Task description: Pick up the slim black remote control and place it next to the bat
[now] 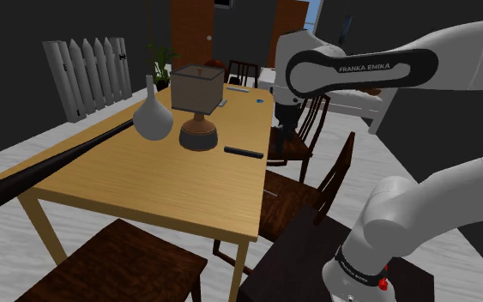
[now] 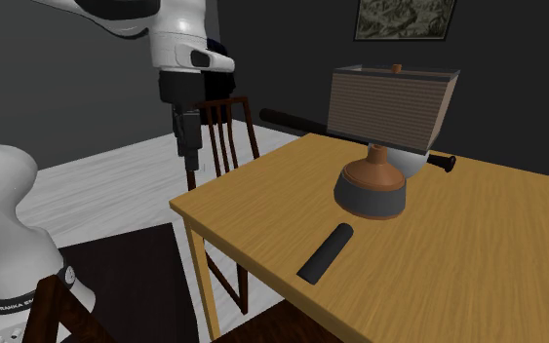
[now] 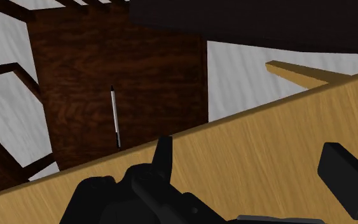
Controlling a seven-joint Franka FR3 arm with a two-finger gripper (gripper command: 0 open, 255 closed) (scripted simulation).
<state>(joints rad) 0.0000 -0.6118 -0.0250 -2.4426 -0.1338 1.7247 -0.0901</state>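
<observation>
- One step, the approach, seems in hand: in the shoulder view the all-black two-finger end effector (image 1: 283, 135) hangs off the light wooden table's (image 1: 145, 193) edge.
- Second exterior view: the slim black remote control (image 2: 326, 252) lies untouched near that edge, and the long dark bat (image 2: 296, 121) lies at the far side.
- Wrist view: apart or together, I cannot tell. Next, it should shift over the remote and descend.

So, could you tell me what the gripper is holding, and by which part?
Nothing: the gripper hangs off the table's edge, apart from the black remote control lying flat on the table.
</observation>
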